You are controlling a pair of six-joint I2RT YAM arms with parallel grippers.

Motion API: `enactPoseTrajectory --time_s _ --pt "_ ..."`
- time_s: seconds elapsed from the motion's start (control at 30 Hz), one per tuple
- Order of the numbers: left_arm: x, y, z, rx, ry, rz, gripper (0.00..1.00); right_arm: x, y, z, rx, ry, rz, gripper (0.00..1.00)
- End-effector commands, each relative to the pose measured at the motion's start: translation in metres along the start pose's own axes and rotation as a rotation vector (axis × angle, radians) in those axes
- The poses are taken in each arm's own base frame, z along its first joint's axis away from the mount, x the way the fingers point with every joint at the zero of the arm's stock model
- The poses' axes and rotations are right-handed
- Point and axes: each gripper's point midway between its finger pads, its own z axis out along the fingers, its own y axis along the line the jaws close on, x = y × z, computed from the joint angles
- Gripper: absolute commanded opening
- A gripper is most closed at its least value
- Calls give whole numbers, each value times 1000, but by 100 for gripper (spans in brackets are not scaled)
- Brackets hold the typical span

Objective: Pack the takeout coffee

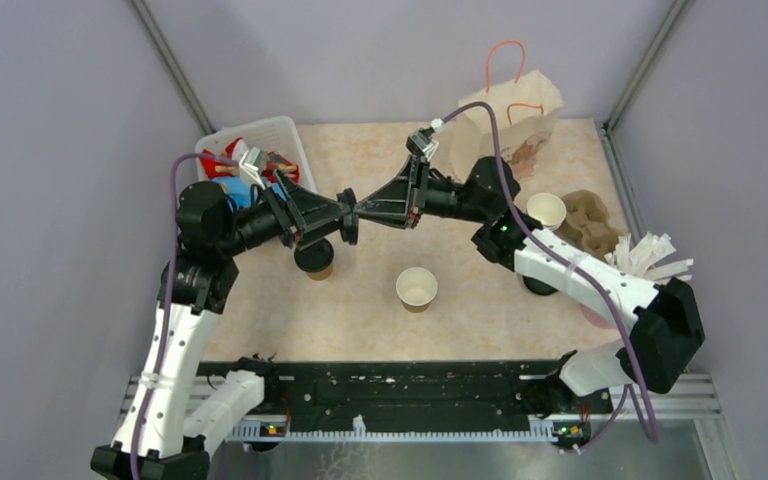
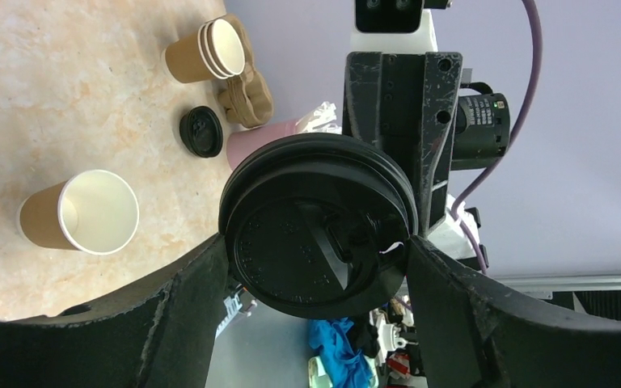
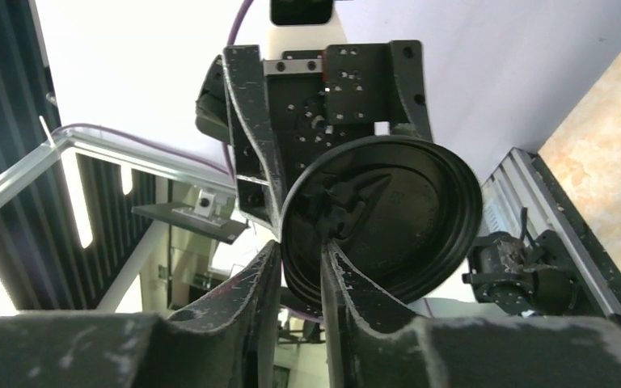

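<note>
A round black lid (image 2: pixel 319 226) hangs in the air between my two grippers at mid-table. My left gripper (image 2: pixel 317 250) spans its full width, a finger against each side. From the opposite side my right gripper (image 3: pixel 301 250) is letting go of the rim of this lid (image 3: pixel 388 218) with its jaws narrow. In the top view the two grippers meet tip to tip, left gripper (image 1: pixel 348 222), right gripper (image 1: pixel 362 213). One brown cup (image 1: pixel 314 258) stands below them with a black lid on. A second brown cup (image 1: pixel 417 288) stands open, seen also as the open cup (image 2: pixel 89 212).
A stack of brown cups (image 1: pixel 546 210) and a pulp tray (image 1: pixel 590 222) sit at the right. Near them are a pink cup of white sticks (image 1: pixel 650 260) and another black lid (image 2: pixel 200 131). A paper bag (image 1: pixel 515 110) stands at the back, a white basket (image 1: pixel 260 150) back left.
</note>
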Motion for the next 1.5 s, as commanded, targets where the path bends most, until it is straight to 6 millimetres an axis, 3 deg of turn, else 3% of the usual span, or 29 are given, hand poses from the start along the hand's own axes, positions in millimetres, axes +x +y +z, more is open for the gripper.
enactPoseTrajectory --time_s 0.0,0.1,0.2,0.33,0.47,0.63,0.83,0.97,1.03,1.17,1.47 --pt "-5 -12 -3 -5 -3 109 76 -10 0 -26 54 -54 -49 31" --pt "-9 4 -2 -99 12 150 74 -34 -40 -74 284 -157 -59 46" --pt "-12 24 1 -191 33 207 73 -45 -83 -144 631 -215 -128 53" --pt "2 48 26 -304 116 302 75 -41 -108 -216 995 -183 -277 53" --pt "43 77 71 -416 276 405 75 -33 -118 -255 1191 -132 -356 53" --pt "61 110 100 -608 351 580 72 -27 -129 -282 1312 -121 -390 53" --pt "95 140 133 -735 489 754 73 -22 -143 -294 1357 -116 -392 53" --pt "113 155 140 -801 565 812 73 -22 -146 -301 1400 -102 -404 55" --pt "122 164 140 -825 595 820 73 -22 -146 -303 1408 -97 -413 61" --pt "126 177 139 -843 604 838 73 -25 -142 -306 1418 -104 -440 73" --pt "137 190 138 -854 629 845 74 -35 -125 -309 1426 -154 -502 89"
